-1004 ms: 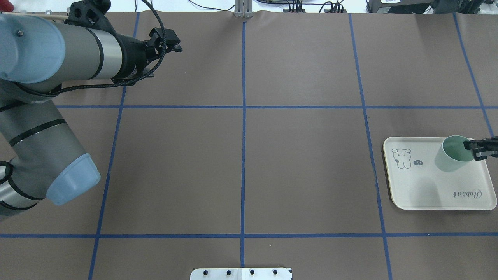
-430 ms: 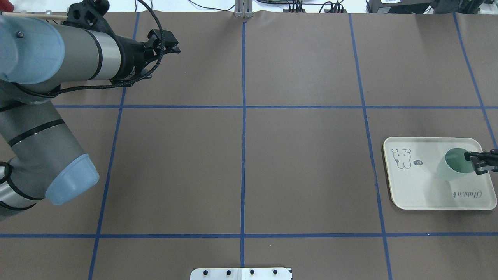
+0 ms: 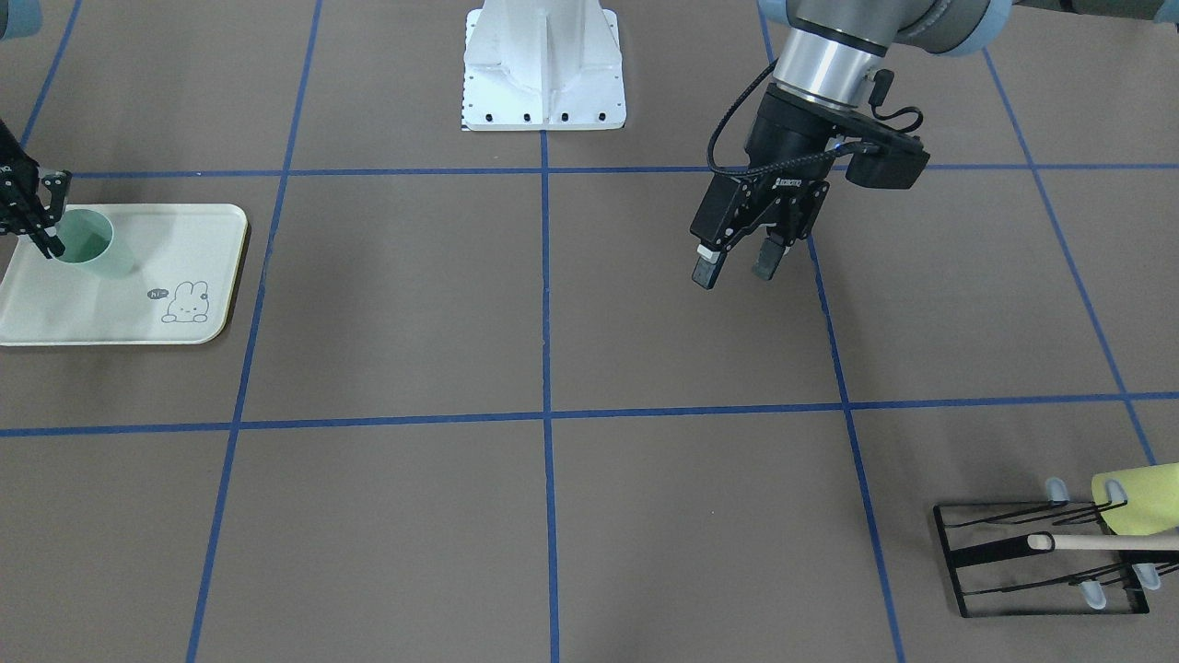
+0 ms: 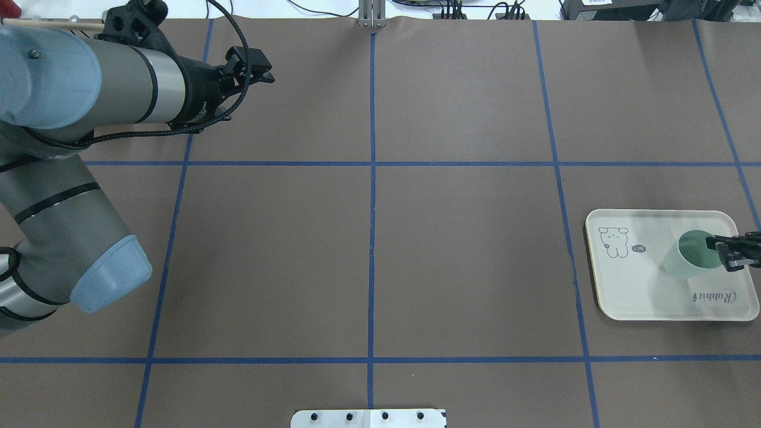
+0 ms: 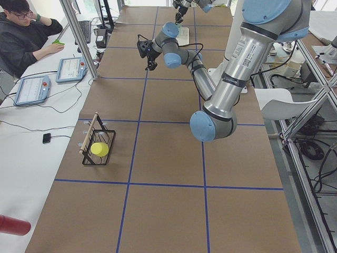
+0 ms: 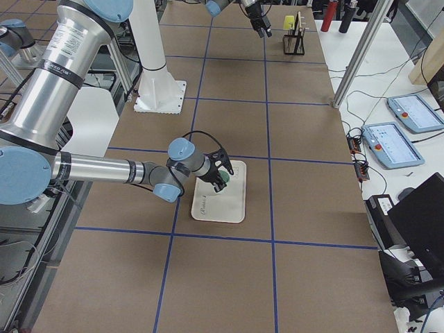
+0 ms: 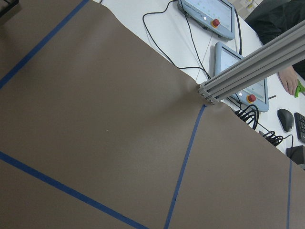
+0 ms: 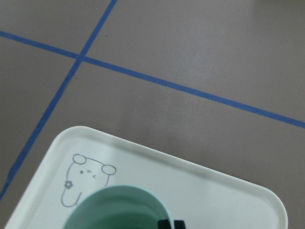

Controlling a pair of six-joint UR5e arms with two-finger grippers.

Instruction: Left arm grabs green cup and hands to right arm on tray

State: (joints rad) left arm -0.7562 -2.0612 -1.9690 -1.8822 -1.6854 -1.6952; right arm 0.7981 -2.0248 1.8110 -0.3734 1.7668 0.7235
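The pale mint-green cup [image 4: 689, 255] is on the right part of the cream tray [image 4: 642, 291], slightly tilted. My right gripper [image 4: 720, 249] is shut on its rim, one finger inside and one outside. This also shows in the front view, with the cup [image 3: 90, 244], the tray [image 3: 138, 318] and the right gripper [image 3: 44, 238], and in the right wrist view, with the cup [image 8: 119, 210] and the tray [image 8: 214, 186]. My left gripper [image 3: 734, 271] is open and empty, held above the table far from the tray; it also shows in the overhead view [image 4: 264, 68].
A black wire rack [image 3: 1041, 552] with a yellow-green cup [image 3: 1138, 502] and a wooden stick stands at the far left corner of the table. The white robot base [image 3: 543, 64] is at the near middle edge. An operator [image 5: 21, 37] sits beside the table.
My right gripper has lowered the green cup onto the tray and shifted it slightly towards the robot base's side of the tray. My left arm has stayed still.
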